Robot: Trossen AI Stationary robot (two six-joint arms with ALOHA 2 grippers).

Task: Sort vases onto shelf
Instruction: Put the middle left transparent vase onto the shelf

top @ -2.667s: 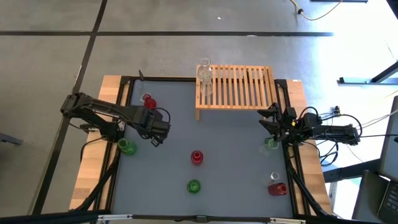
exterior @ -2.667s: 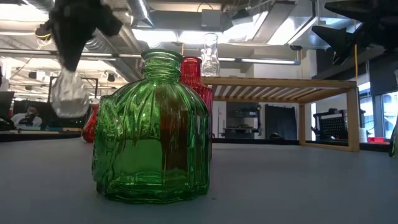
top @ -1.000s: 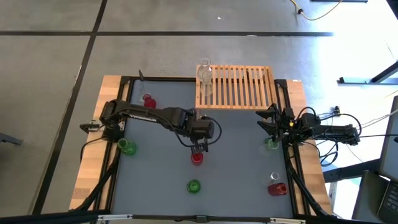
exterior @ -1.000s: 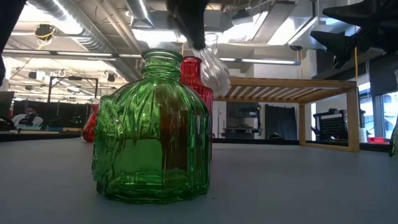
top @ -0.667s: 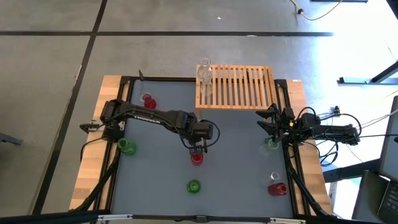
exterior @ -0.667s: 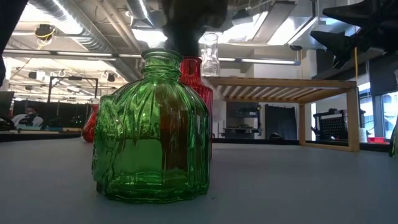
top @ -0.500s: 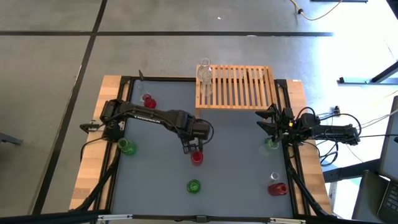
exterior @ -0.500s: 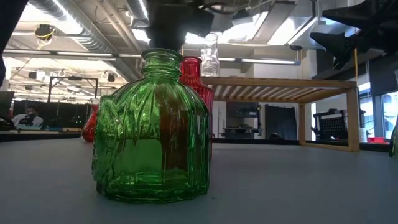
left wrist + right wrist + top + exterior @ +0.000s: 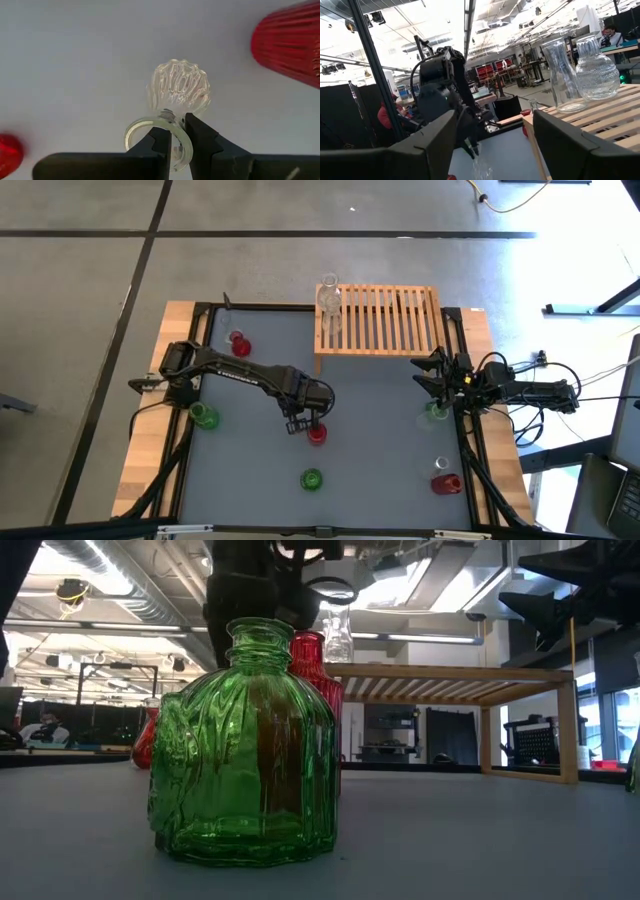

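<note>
Left pincer (image 9: 176, 145) clenched on rim of small clear vase (image 9: 178, 90), ribbed glass: light, rigid, slick, breakable; right pincer (image 9: 438, 376) parked released beside shelf (image 9: 380, 320).

The light-wood slatted shelf (image 9: 379, 320) stands at the grey table's (image 9: 380, 450) far edge, right of centre, with two clear glass vases (image 9: 328, 302) on its left end. Other small glass vases (image 9: 312, 478) stand scattered nearer.
</note>
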